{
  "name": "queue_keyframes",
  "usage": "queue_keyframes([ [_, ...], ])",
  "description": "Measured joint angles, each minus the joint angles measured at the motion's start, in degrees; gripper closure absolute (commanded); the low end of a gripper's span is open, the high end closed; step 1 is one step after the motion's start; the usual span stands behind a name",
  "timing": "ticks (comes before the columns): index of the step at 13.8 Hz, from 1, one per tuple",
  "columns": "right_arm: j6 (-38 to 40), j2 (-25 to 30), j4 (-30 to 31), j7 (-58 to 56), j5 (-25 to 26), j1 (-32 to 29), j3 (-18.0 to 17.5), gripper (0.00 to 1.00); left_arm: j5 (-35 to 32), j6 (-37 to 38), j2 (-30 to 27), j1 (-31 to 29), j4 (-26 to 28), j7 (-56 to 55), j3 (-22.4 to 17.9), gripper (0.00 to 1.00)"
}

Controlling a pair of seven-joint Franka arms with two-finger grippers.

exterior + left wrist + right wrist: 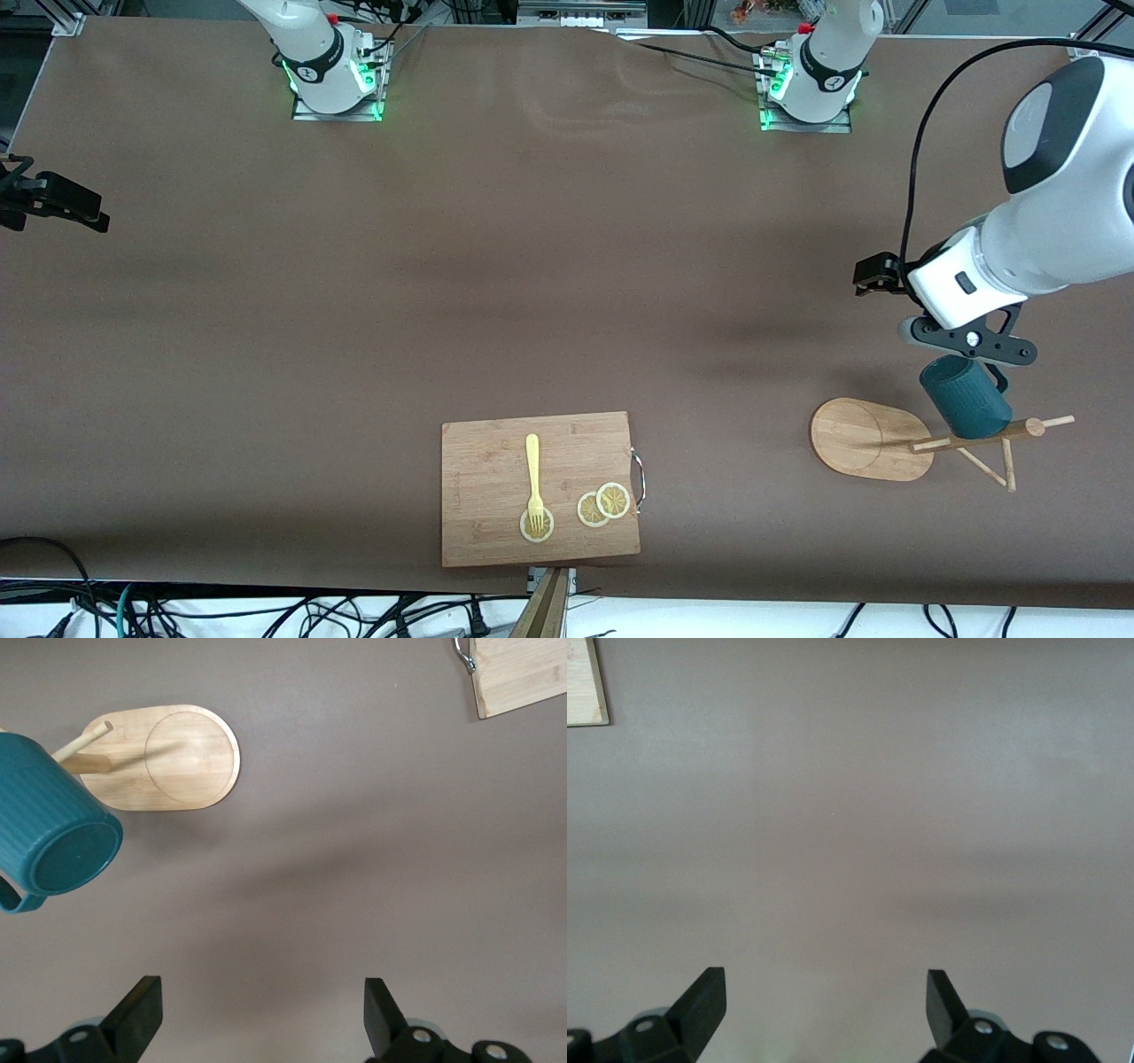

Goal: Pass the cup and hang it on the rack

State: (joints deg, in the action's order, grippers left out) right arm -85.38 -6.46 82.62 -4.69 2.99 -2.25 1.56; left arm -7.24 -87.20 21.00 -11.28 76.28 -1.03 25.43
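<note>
The dark teal ribbed cup (964,406) hangs on the bamboo rack (871,439) near the post's top, bottom tilted outward. The peg through its handle is hidden. In the left wrist view the cup (55,826) shows its base and handle, beside the rack's oval base (190,757). My left gripper (964,347) is open and empty just above the cup, apart from it; its own view (261,1010) shows bare table between the fingers. My right gripper (824,997) is open and empty over bare table at the right arm's end, where it waits.
A rectangular wooden cutting board (540,487) lies near the front edge with a yellow fork (533,474) and lemon slices (604,505) on it. Its corner shows in the left wrist view (523,673). A black cable hangs by the left arm.
</note>
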Motion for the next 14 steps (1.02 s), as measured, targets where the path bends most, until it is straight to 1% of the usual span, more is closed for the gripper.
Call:
queue_keyframes([
  [1, 0.00, 0.00, 0.00, 0.00, 0.00, 0.00, 0.00, 0.00, 0.01, -1.48, -0.77, 0.57, 0.35, -0.01, -1.47, 0.00],
  [2, 0.00, 0.00, 0.00, 0.00, 0.00, 0.00, 0.00, 0.00, 0.11, -3.15, -2.02, 2.45, 1.01, 0.01, -5.21, 0.00],
  [4, 0.00, 0.00, 0.00, 0.00, 0.00, 0.00, 0.00, 0.00, 2.50, -6.39, -6.07, 8.84, 4.23, 0.26, -15.61, 0.00],
  [5, 0.00, 0.00, 0.00, 0.01, 0.00, 0.00, 0.00, 0.00, 4.69, -8.07, -8.79, 10.70, 7.08, 0.26, -18.39, 0.00],
  [7, 0.00, 0.00, 0.00, 0.02, 0.00, -0.01, 0.03, 0.00, 6.50, -10.35, -14.47, 11.82, 13.94, 0.26, -20.02, 0.00],
  [10, 0.00, -0.01, 0.00, 0.08, 0.00, -0.03, 0.08, 0.00, 5.16, -11.55, -20.91, 11.98, 22.24, 0.24, -20.22, 0.00],
  [12, 0.00, -0.01, 0.00, 0.08, 0.00, -0.04, 0.15, 0.00, 4.63, -12.02, -22.82, 12.10, 25.01, 0.24, -20.21, 0.00],
  [14, 0.00, -0.01, 0.00, 0.09, 0.00, -0.04, 0.17, 0.00, 4.63, -12.48, -23.11, 12.11, 25.75, 0.24, -20.23, 0.00],
])
